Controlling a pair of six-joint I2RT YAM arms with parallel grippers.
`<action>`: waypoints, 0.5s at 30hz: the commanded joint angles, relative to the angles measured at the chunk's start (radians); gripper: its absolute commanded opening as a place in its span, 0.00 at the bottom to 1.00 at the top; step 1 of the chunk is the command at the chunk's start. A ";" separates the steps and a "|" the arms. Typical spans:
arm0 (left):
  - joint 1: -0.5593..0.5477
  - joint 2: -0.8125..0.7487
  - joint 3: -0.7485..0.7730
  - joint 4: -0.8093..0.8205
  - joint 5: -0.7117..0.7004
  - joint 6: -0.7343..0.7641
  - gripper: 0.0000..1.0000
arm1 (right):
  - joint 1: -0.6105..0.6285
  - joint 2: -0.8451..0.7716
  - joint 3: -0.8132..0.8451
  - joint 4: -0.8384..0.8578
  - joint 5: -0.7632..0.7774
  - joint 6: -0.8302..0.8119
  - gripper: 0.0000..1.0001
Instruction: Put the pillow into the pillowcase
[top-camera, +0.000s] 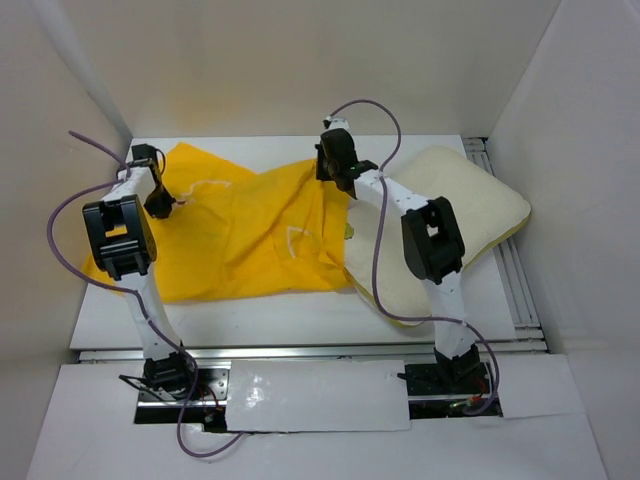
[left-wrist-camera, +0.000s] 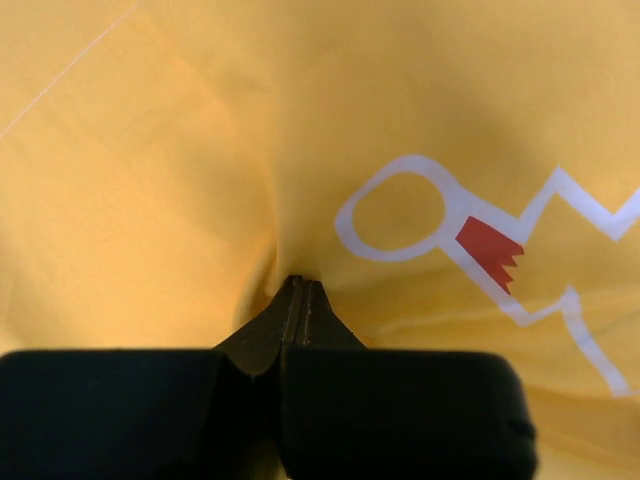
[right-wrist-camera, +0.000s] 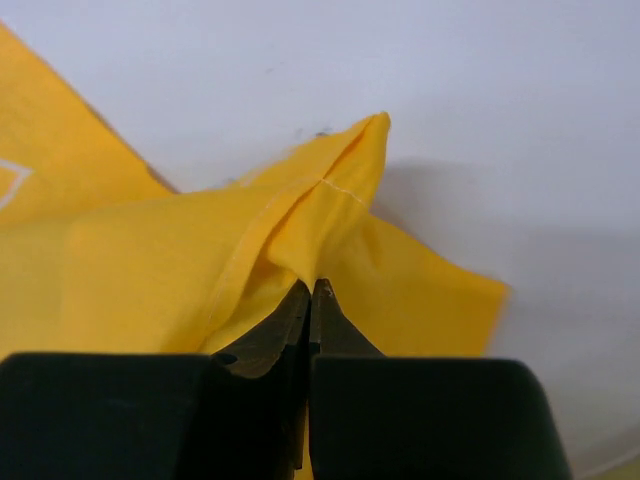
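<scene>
From above: the pillowcase (top-camera: 240, 240) sprawls left to right across the table (top-camera: 300, 320), with the pillow (top-camera: 470, 215) touching its right end, nearest my right gripper (top-camera: 335, 172). Left wrist: my left gripper (left-wrist-camera: 300, 287) is pinched on yellow cloth that puckers at the tips. Right wrist: jaws clamped on the pillowcase's hemmed fold.

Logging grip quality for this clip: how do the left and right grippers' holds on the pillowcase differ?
The left gripper pinches a pucker in the printed face of the pillowcase, at its end far from the pillow; the right gripper pinches a stitched edge fold at the pillow end. The left's cloth lies flat around it; the right's stands peaked. Both are shut on fabric.
</scene>
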 joint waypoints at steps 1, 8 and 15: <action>-0.018 0.077 0.100 -0.021 0.010 0.034 0.00 | -0.060 0.129 0.121 0.067 0.021 -0.047 0.00; -0.018 0.186 0.281 -0.081 0.037 0.034 0.00 | -0.126 0.277 0.365 0.018 -0.094 -0.135 0.65; -0.062 0.017 0.272 -0.063 0.105 0.083 0.23 | -0.023 0.004 0.154 0.017 -0.045 -0.339 0.94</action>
